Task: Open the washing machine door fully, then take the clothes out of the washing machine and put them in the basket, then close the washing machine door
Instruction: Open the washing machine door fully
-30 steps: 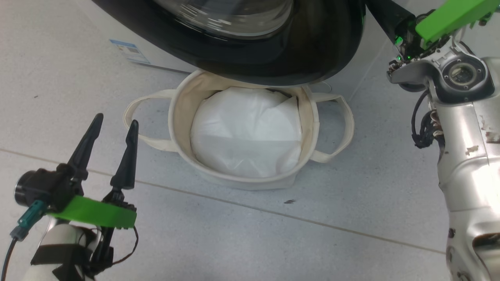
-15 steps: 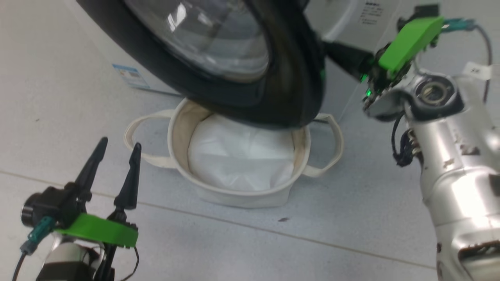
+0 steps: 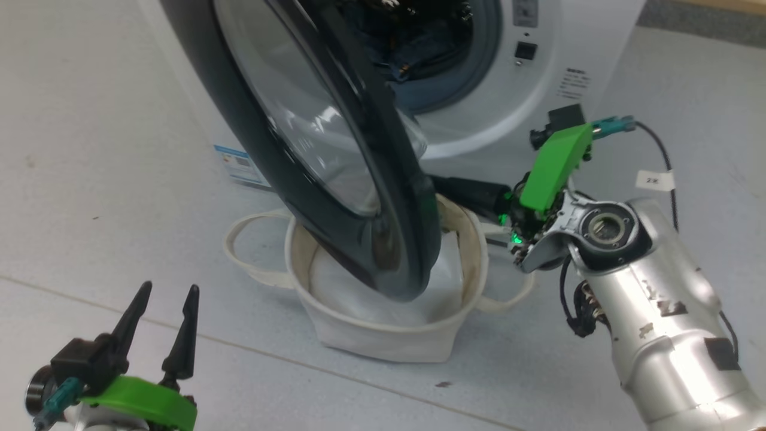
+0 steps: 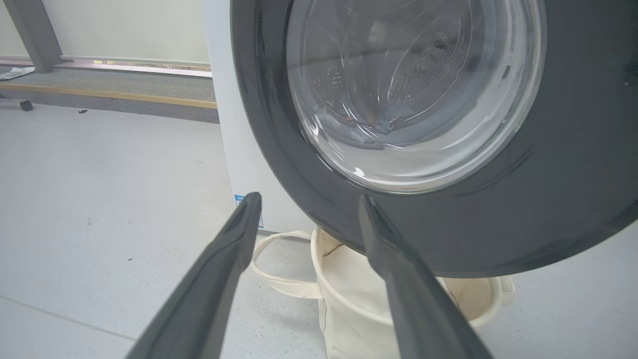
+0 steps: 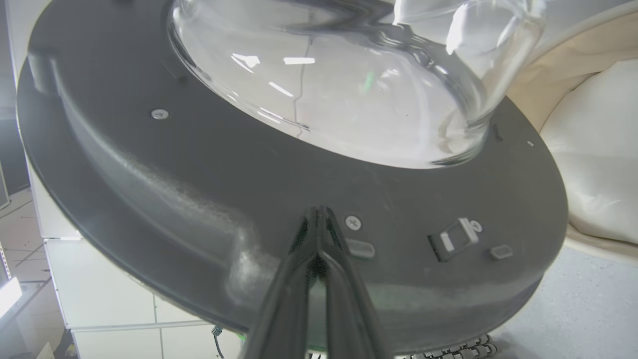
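Against the inner face of the half-open washing machine door (image 5: 199, 199), which hangs over the basket (image 3: 383, 344), the clenched right gripper (image 5: 317, 214) should push steadily outward near the rim, while the left gripper (image 3: 169, 288) hovers spread and empty.

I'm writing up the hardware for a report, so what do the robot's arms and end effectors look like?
The left end effector and right end effector each have two long, tapered dark fingers. Each wrist carries a bright green bracket and a teal connector with a black cable. The right forearm is silver metal with chipped patches; a small white tag marks its cable.
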You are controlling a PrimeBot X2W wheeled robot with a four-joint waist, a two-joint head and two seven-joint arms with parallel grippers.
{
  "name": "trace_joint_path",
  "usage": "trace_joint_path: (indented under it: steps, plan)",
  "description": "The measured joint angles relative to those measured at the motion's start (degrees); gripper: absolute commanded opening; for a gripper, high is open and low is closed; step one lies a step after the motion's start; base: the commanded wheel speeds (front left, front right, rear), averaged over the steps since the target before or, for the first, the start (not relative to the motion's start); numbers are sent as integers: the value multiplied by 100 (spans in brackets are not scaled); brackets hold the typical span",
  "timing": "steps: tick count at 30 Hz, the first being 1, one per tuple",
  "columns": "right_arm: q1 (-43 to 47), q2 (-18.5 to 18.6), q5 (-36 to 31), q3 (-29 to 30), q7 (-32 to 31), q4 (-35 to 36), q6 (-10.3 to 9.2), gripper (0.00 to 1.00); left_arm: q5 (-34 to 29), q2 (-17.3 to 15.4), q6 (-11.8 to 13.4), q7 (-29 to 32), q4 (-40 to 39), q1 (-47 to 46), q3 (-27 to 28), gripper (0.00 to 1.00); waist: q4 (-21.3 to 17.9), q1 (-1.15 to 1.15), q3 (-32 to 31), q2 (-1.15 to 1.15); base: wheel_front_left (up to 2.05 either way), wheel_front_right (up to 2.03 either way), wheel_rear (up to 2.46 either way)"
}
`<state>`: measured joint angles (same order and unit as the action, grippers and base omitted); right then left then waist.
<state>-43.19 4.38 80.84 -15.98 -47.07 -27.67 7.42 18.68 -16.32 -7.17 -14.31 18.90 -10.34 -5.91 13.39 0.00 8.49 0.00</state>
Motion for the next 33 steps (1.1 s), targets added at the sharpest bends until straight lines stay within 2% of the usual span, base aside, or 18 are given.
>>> trace_joint_path:
  steps: [9, 23, 28, 33]
  plan:
    - [171, -11, 193, -414, 196, 22, 0, 0, 1, 14, 0, 0, 324, 55, 122, 100, 563, 0, -275, 0, 0, 0, 0]
    - [269, -14, 1118, -1167, 647, -71, 0, 0, -103, 80, 52, 0, 832, 53, 320, 100, 1454, 0, -570, 0, 0, 0, 0]
    - [268, -21, 1394, -1463, 844, -55, 0, 0, -146, 92, 59, 0, 865, 52, 338, 100, 1586, 0, -645, 0, 0, 0, 0]
    - [268, -26, 1397, -1560, 1078, -112, 0, 0, -146, 91, 58, 0, 867, 51, 378, 100, 1536, 0, -676, 0, 0, 0, 0]
